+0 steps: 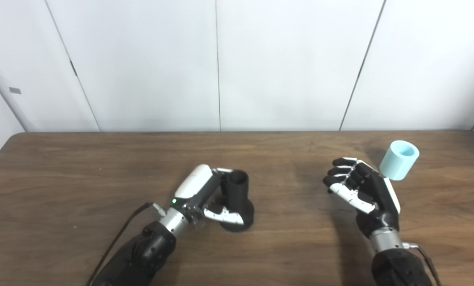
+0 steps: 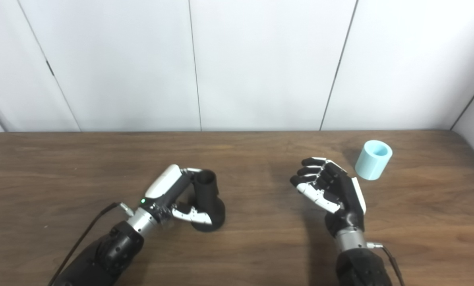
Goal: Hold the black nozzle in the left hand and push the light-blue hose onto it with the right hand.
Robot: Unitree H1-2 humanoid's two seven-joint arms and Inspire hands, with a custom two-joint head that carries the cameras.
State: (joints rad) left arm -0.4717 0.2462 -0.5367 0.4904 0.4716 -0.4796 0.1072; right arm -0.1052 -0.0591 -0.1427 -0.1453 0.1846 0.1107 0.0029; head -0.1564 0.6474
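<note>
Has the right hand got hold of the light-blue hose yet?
No: in the right eye view the light-blue hose stands on the table apart from the right hand, which holds nothing.

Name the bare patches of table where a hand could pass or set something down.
Bare wood lies between the black nozzle and the right hand, along the far edge of the table, and at far left. It is crowded around the left hand at the nozzle, and between the right hand and the light-blue hose.
</note>
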